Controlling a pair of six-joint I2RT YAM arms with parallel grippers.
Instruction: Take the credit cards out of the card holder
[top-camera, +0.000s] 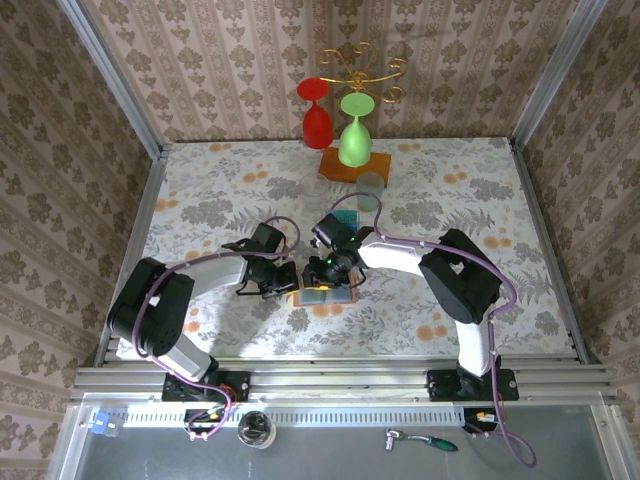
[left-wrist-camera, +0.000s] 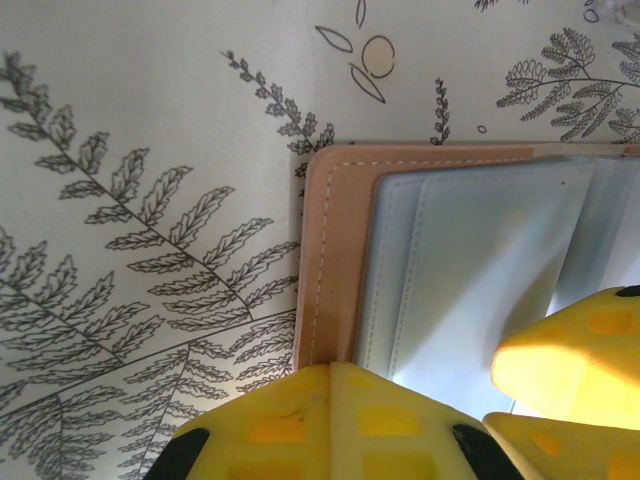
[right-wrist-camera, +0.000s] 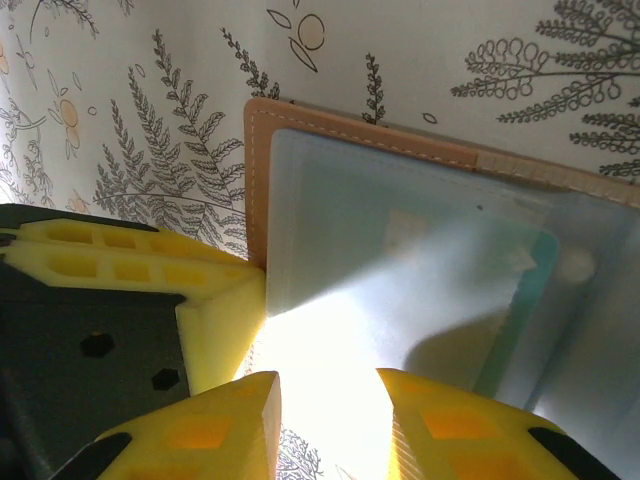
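Tan leather card holder (top-camera: 325, 292) lies open on the table (top-camera: 200, 200) between the arms, long axis left-right, a teal card (right-wrist-camera: 535, 290) in its pocket. Right gripper (right-wrist-camera: 330, 425) is over its pockets, jaws partly apart; glare hides any pinch. Left gripper (left-wrist-camera: 330, 420), clenched, touches its left end.

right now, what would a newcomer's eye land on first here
The red glass and green glass hanging upside down on a gold stand at the back stand out first. In the middle, the left gripper sits shut at the edge of the open card holder. The right gripper hangs open over its pale pockets.
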